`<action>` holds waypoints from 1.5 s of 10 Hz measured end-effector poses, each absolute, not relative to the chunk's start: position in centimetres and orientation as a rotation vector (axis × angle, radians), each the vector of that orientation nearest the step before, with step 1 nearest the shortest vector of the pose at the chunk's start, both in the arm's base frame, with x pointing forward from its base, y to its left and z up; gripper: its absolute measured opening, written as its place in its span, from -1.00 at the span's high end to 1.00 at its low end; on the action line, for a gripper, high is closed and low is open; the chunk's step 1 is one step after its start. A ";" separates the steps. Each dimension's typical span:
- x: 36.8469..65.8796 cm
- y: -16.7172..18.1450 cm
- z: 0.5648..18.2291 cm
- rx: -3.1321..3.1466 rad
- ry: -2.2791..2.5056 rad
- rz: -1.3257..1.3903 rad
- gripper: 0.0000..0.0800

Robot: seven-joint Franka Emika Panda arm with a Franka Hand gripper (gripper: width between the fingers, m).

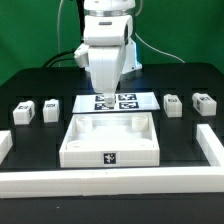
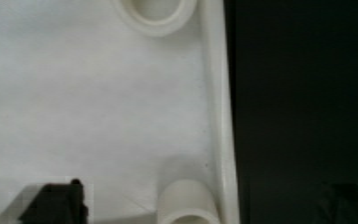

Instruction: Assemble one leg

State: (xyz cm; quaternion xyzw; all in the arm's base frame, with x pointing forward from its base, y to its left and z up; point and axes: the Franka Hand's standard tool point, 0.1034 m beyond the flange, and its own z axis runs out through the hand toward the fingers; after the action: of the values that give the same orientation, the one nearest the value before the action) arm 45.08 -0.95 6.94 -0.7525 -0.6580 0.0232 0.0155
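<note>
Four small white legs with tags lie on the black table: two at the exterior view's left (image 1: 22, 113) (image 1: 49, 108) and two at its right (image 1: 173, 104) (image 1: 203, 103). The large white square tray-like piece (image 1: 110, 140) lies in the middle. My gripper (image 1: 105, 88) hangs over its far part, open and empty. In the wrist view my gripper (image 2: 202, 205) straddles the piece's edge (image 2: 215, 110). One dark finger (image 2: 51, 205) is over the white surface and the other is over the black table. Two round corner sockets (image 2: 158, 12) (image 2: 190, 200) show. No leg is in the wrist view.
The marker board (image 1: 115, 101) lies just behind the tray-like piece, under the arm. A white U-shaped rail (image 1: 110, 182) runs along the front edge and up the exterior view's left and right sides (image 1: 212, 148). Cables hang behind the arm.
</note>
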 end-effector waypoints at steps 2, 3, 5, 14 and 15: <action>45.0 -0.9 6.8 -2.332 -2.054 0.079 -0.63; 44.7 -0.5 6.2 -2.290 -2.087 0.113 -0.63; 43.5 -0.2 4.6 -2.243 -2.095 0.150 -0.63; 42.1 0.3 1.8 -2.239 -2.029 0.204 -0.41; 42.1 0.2 1.8 -2.240 -2.028 0.205 -0.06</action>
State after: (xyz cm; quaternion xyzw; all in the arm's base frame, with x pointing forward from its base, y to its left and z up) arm 42.05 0.25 1.81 -0.7384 -0.6686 0.0674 0.0567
